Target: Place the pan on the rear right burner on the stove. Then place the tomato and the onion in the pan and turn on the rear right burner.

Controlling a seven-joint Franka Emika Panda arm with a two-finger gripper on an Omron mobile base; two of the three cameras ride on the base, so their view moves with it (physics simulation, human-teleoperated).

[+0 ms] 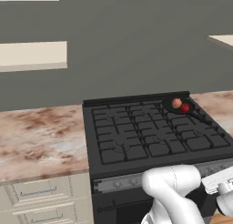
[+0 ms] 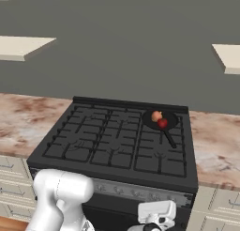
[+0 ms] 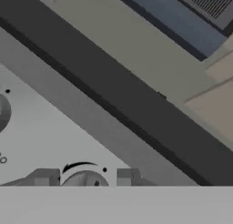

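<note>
Pan (image 2: 160, 119) on rear right burner, holding onion (image 2: 156, 115), tomato (image 2: 162, 123).

**Pan w/ both balls on rear right grate**

Black pan (image 1: 183, 107) is seated on rear right burner (image 2: 161, 123) of black stove (image 1: 136, 136), handle aimed toward front right. Red tomato (image 2: 162, 123) & orange-tan onion (image 2: 156, 116) are held inside, touching, onion set behind tomato.
</note>
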